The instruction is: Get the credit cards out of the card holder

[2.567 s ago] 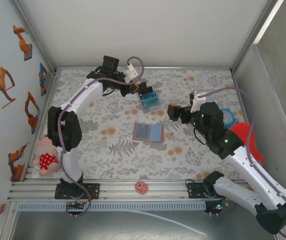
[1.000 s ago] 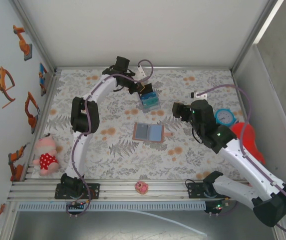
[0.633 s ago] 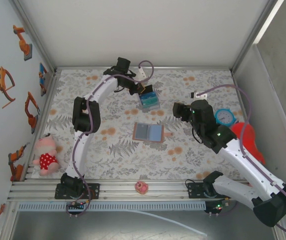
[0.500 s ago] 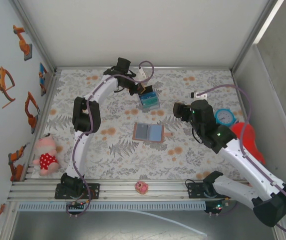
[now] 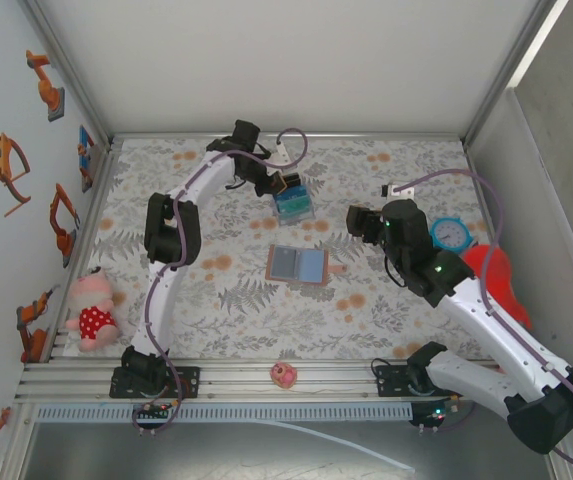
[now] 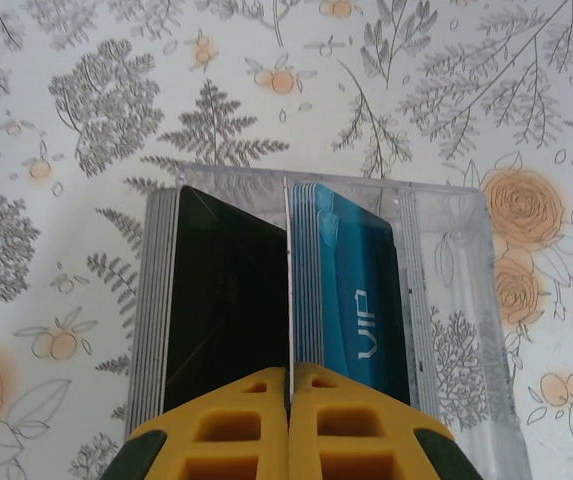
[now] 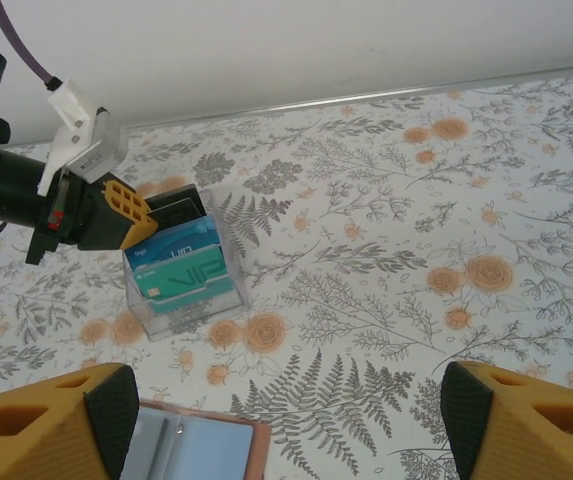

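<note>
Left fingers moved onto clear box; floral tablecloth, white walls.

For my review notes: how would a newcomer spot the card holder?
Look to the middle of the floral-patterned table. The flat tan-brown folding wallet lies open there, nearer than the clear plastic box of cards; only it shows blue-grey pockets.
</note>
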